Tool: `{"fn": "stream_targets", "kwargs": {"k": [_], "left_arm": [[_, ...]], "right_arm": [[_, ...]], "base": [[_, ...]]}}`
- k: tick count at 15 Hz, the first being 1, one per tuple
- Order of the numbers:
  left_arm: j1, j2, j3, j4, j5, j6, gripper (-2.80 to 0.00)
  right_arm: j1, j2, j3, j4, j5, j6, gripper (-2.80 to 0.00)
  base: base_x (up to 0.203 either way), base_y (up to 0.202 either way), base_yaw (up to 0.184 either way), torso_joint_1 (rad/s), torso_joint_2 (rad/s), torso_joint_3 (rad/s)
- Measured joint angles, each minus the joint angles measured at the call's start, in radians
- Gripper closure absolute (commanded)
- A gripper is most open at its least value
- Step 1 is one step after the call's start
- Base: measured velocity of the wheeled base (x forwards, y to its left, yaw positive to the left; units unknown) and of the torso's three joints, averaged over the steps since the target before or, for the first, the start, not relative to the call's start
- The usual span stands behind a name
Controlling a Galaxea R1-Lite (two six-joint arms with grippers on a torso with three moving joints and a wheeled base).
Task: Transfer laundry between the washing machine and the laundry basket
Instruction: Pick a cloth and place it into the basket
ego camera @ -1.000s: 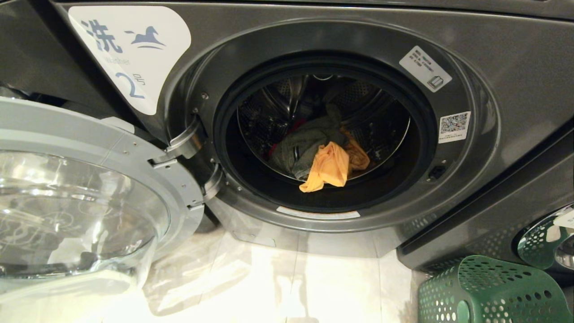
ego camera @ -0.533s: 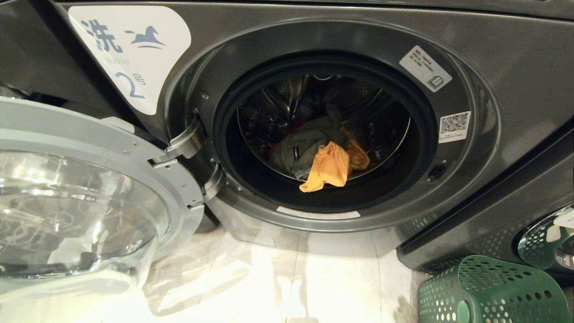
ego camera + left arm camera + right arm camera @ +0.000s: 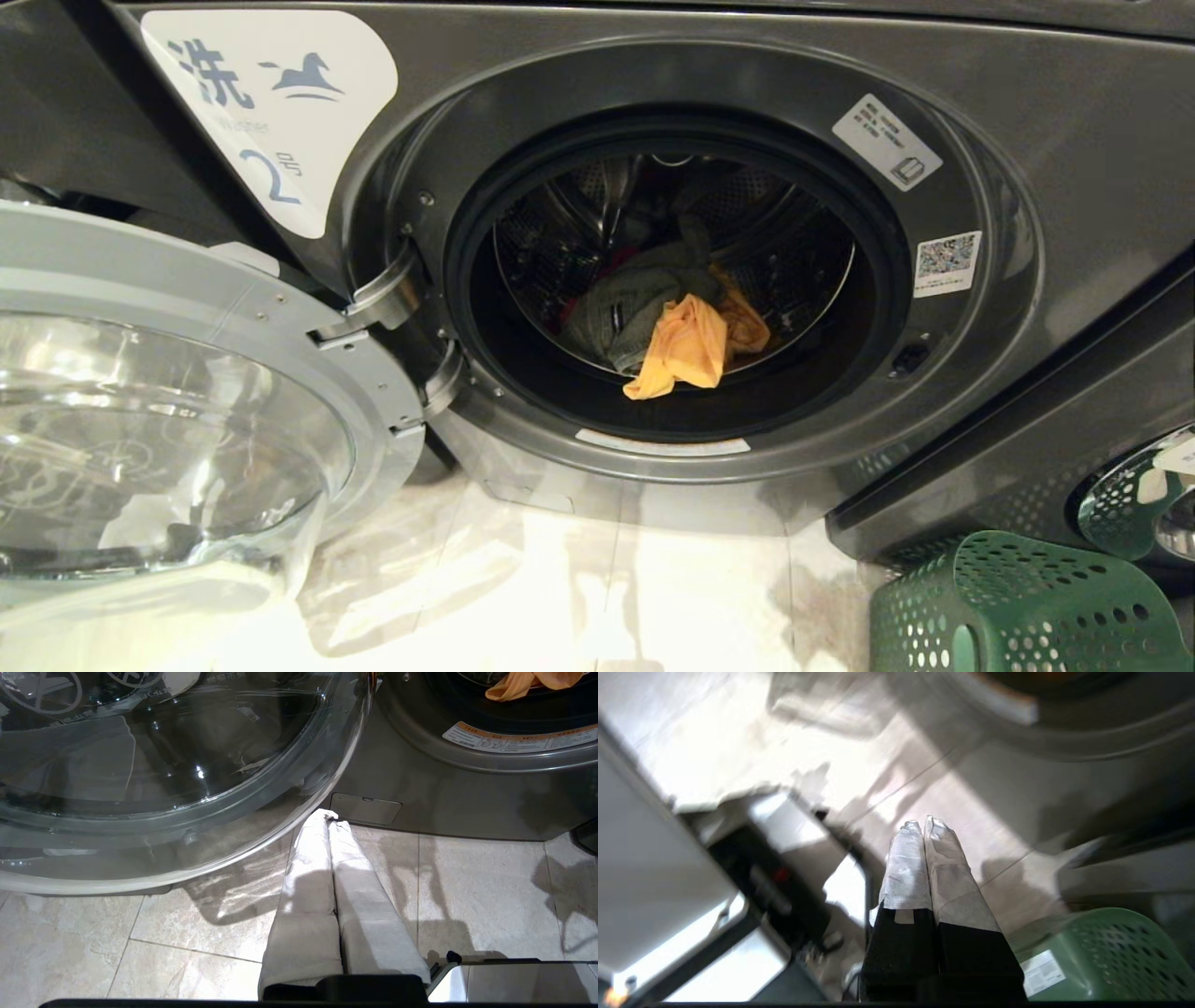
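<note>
The dark grey washing machine [image 3: 1046, 121] stands with its round door [image 3: 177, 401] swung open to the left. Inside the drum lies laundry: an orange cloth [image 3: 686, 347] over the drum lip and a grey-green garment [image 3: 630, 303] behind it. The orange cloth [image 3: 523, 682] also shows in the left wrist view. The green perforated laundry basket [image 3: 1018, 607] sits on the floor at lower right. My left gripper [image 3: 329, 816] is shut and empty, low over the tiles by the door glass. Over the floor beside the basket [image 3: 1106, 956], my right gripper [image 3: 923, 823] is shut and empty. Neither arm shows in the head view.
The open door's glass bowl [image 3: 154, 765] juts out close to my left gripper. My own base [image 3: 668, 882] shows beside the right gripper. A second machine's door [image 3: 1139, 490] sits at far right behind the basket. Pale floor tiles [image 3: 607, 597] lie before the drum.
The head view stays the same: laundry, door and basket have not moved. A faint shadow has appeared on the floor beside the basket.
</note>
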Motion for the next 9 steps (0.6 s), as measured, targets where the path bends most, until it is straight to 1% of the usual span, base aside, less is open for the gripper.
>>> {"fn": "stream_targets", "kwargs": {"k": [1,2,4,6,8,9], "left_arm": [[0.000,0.000,0.000,0.000,0.000,0.000,0.00],[0.000,0.000,0.000,0.000,0.000,0.000,0.00],[0.000,0.000,0.000,0.000,0.001,-0.001,0.00],[0.000,0.000,0.000,0.000,0.001,-0.002,0.00],[0.000,0.000,0.000,0.000,0.001,-0.001,0.00],[0.000,0.000,0.000,0.000,0.001,-0.001,0.00]], "right_arm": [[0.062,0.070,0.009,0.000,-0.013,-0.040,0.00],[0.136,0.143,0.017,-0.007,-0.042,-0.065,0.00],[0.261,0.294,0.028,-0.075,-0.113,-0.086,0.00],[0.339,0.437,0.031,-0.197,-0.170,-0.091,0.00],[0.390,0.572,0.021,-0.324,-0.223,-0.089,0.00],[0.411,0.637,0.012,-0.387,-0.262,-0.082,0.00]], "base": [[0.000,0.000,0.000,0.000,0.00,0.000],[0.000,0.000,0.000,0.000,0.00,0.000],[0.000,0.000,0.000,0.000,0.00,0.000],[0.000,0.000,0.000,0.000,0.00,0.000],[0.000,0.000,0.000,0.000,0.00,0.000],[0.000,0.000,0.000,0.000,0.00,0.000]]}}
